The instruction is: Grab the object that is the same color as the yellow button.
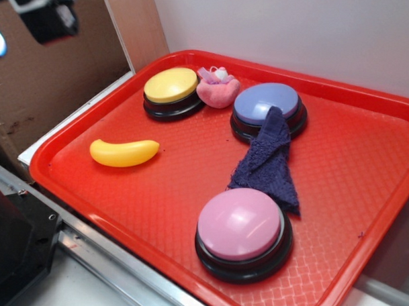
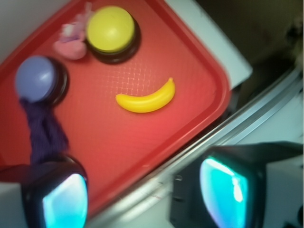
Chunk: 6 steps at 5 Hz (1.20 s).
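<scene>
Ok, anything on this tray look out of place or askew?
One thing: the dark blue cloth lies rumpled, one end draped up onto the lavender-blue button, covering part of its dome. Otherwise the toy banana lies alone on the red tray, and nothing looks spilled or damaged.

A glossy, smooth plastic banana (image 1: 124, 152) lies on a red plastic tray (image 1: 366, 167) with a fine cross-hatched texture, alongside a shiny-domed yellow button (image 1: 171, 85), a nubby blue terry cloth (image 1: 267, 161) and a fuzzy pink plush (image 1: 218, 91).
</scene>
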{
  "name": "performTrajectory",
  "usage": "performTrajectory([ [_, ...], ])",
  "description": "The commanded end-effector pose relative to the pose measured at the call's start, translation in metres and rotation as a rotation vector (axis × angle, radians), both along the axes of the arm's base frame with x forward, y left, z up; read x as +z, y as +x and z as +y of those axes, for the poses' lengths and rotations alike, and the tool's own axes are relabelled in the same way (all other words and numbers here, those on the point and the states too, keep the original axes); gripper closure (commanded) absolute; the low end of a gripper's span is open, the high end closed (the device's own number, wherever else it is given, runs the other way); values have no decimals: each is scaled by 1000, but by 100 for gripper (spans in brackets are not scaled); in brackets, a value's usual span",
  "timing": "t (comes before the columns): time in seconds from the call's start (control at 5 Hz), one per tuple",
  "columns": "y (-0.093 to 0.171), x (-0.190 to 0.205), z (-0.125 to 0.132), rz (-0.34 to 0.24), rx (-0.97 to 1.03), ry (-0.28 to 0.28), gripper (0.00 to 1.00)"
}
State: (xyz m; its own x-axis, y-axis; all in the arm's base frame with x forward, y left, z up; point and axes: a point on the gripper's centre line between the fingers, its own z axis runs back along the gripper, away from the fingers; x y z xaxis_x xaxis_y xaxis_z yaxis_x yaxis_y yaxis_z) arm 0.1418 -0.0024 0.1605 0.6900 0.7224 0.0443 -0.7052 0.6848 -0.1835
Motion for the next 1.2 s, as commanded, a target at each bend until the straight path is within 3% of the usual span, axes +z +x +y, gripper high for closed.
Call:
performTrajectory([
  [0.0, 25, -62, 17, -56, 499, 15, 0],
  [0.4, 33, -116, 29, -2, 570, 68, 0],
  [0.8, 33, -152, 31, 24, 625, 59, 0],
  [1.0, 34, -157, 32, 19, 620, 64, 61],
])
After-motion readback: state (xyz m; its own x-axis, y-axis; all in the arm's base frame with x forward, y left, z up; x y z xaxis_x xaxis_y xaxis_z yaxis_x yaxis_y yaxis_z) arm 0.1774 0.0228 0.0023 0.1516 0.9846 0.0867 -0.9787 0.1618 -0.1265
